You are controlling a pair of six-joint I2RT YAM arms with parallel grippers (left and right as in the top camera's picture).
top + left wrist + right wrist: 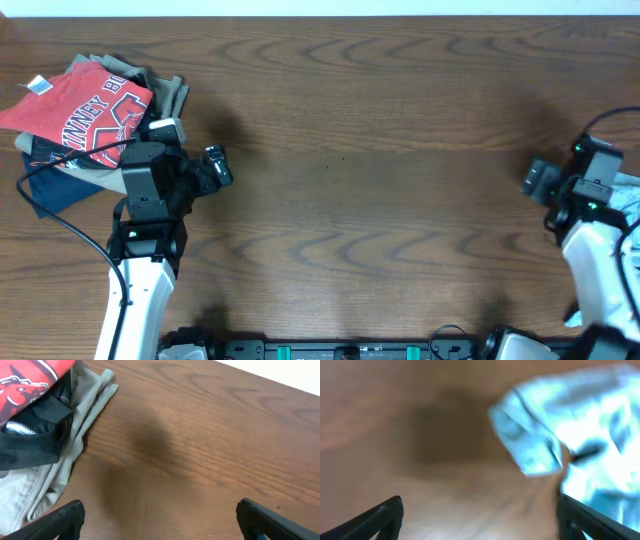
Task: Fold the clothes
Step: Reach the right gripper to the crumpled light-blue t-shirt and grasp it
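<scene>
The pale blue-grey T-shirt (580, 425) lies crumpled at the table's right edge; only a sliver shows in the overhead view (628, 192), and the right wrist view is blurred. My right gripper (536, 180) is open and empty at the shirt's left edge; its fingers (479, 517) frame part of the shirt, with bare table on the left. My left gripper (218, 166) is open and empty beside a pile of other garments; its fingers (159, 520) frame bare wood.
A pile at the far left holds a red shirt with white lettering (85, 110), a khaki garment (80, 420) and a dark navy one (60, 185). A black cable (60, 215) trails from the left arm. The wooden table (380, 180) spans the view.
</scene>
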